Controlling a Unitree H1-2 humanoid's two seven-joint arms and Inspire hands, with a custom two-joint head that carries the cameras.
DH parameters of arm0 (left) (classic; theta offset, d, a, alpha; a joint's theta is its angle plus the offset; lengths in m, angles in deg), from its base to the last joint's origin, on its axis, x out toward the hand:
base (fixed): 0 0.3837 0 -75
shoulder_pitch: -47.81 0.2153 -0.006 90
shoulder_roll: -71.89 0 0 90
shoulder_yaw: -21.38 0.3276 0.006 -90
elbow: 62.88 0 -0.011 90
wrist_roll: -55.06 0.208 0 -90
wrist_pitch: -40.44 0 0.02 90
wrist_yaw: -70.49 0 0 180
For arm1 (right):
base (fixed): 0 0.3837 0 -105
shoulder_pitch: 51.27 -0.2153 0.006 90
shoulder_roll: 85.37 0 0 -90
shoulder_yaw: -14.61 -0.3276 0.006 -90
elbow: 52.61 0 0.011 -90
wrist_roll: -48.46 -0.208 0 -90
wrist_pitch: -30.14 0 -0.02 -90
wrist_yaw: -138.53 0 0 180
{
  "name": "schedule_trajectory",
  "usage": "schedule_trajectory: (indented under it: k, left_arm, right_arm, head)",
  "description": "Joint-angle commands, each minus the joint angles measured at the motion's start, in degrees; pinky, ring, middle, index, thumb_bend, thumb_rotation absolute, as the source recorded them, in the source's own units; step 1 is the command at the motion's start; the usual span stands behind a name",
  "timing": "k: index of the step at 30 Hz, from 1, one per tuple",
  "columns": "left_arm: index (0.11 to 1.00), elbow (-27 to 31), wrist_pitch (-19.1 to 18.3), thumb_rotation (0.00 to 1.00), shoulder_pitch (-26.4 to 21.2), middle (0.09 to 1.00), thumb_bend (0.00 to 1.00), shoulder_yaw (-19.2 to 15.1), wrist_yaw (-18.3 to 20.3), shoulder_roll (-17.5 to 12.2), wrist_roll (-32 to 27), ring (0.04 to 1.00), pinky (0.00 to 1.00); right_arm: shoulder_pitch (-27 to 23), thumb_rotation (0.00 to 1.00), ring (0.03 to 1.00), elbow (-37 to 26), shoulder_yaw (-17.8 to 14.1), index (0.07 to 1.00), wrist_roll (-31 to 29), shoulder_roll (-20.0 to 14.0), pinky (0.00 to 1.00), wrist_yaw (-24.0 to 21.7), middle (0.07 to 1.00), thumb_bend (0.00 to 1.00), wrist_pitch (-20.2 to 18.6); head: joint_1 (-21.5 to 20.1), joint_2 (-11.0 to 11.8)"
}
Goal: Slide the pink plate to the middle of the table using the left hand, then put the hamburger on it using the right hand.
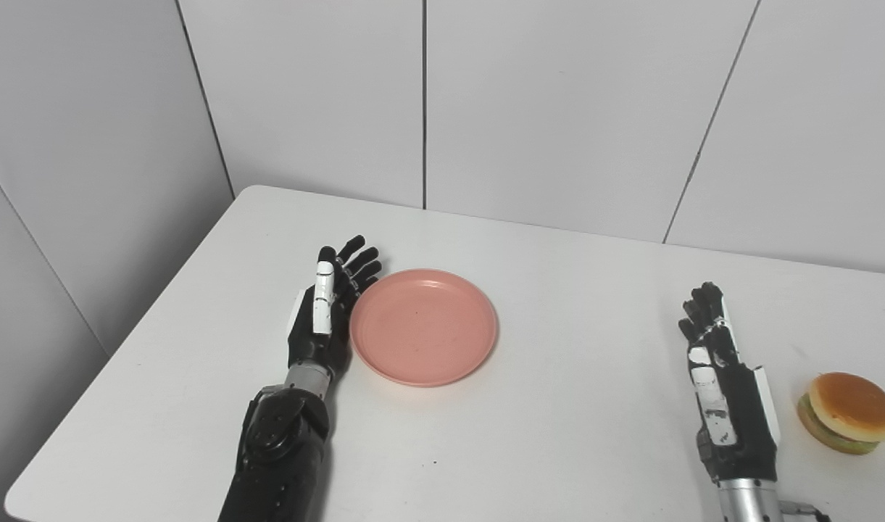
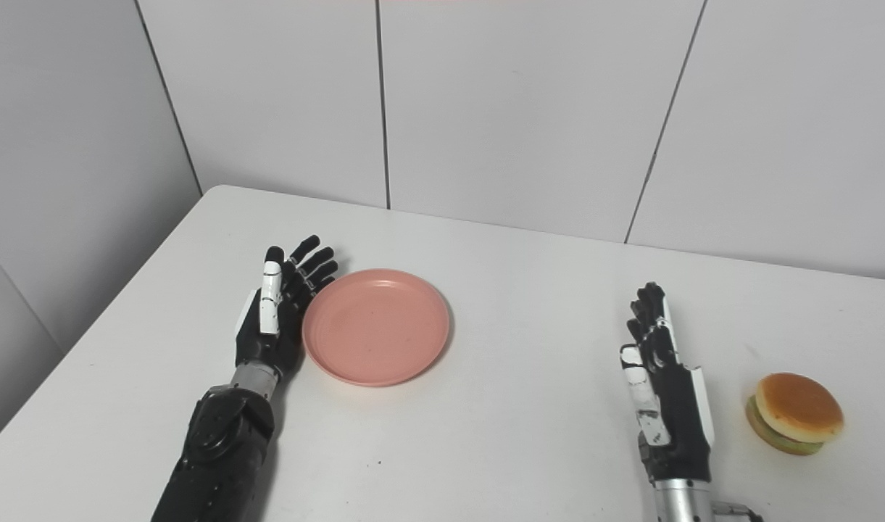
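A pink plate (image 1: 423, 326) lies empty on the white table (image 1: 558, 290), left of the middle. My left hand (image 1: 327, 308) stands on edge with its fingers straight and apart, its palm against the plate's left rim; it holds nothing. A hamburger (image 1: 848, 412) with a tan bun and green filling sits near the table's right edge. My right hand (image 1: 721, 384) is open and empty, held on edge above the table a little to the left of the hamburger, not touching it. The same scene shows in the right eye view: plate (image 2: 376, 326), hamburger (image 2: 795, 413).
Grey panelled walls stand close behind the table and at its left. The table's left edge runs diagonally near my left arm. Bare tabletop lies between the plate and my right hand.
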State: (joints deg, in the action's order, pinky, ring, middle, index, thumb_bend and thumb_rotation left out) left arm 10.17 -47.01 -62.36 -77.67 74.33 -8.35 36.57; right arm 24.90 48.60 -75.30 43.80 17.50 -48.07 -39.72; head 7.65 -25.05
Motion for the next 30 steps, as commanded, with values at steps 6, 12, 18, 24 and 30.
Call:
schedule_trajectory:
  k: [6,12,18,24,30]
  left_arm:
    - [0.831,-0.17,-1.36,1.00,2.41,0.838,0.61,2.84,0.54,1.60,2.81,0.849,0.87]
    - [0.849,-0.68,-1.23,1.00,2.75,0.856,0.61,4.07,2.07,1.88,3.85,0.864,0.89]
    - [0.849,2.05,-4.38,1.00,4.03,0.857,0.63,6.28,1.78,1.68,6.42,0.867,0.90]
    - [0.864,4.69,-6.05,1.00,5.63,0.864,0.61,7.17,2.76,2.26,5.78,0.876,0.91]
    - [0.865,4.74,-5.67,1.00,6.26,0.868,0.60,7.98,4.37,2.91,5.78,0.887,0.91]
  right_arm:
    - [6.24,0.83,1.000,3.08,0.44,1.000,0.00,1.67,1.00,0.95,1.000,0.54,-2.30]
    - [5.96,0.83,1.000,3.34,0.81,1.000,1.58,2.43,1.00,2.08,1.000,0.52,-1.51]
    - [6.27,0.81,1.000,2.32,1.24,1.000,2.38,3.43,1.00,2.81,1.000,0.55,-3.08]
    - [7.00,0.82,1.000,1.06,1.58,1.000,3.79,4.38,1.00,3.91,1.000,0.57,-3.65]
    - [7.46,0.85,1.000,-1.04,1.98,1.000,4.85,4.89,1.00,4.72,1.000,0.57,-6.06]
  head:
    - [-1.28,-0.42]
    - [-3.48,-0.53]
    - [-5.84,-0.32]
    - [-8.02,-0.52]
    - [-8.98,-1.65]
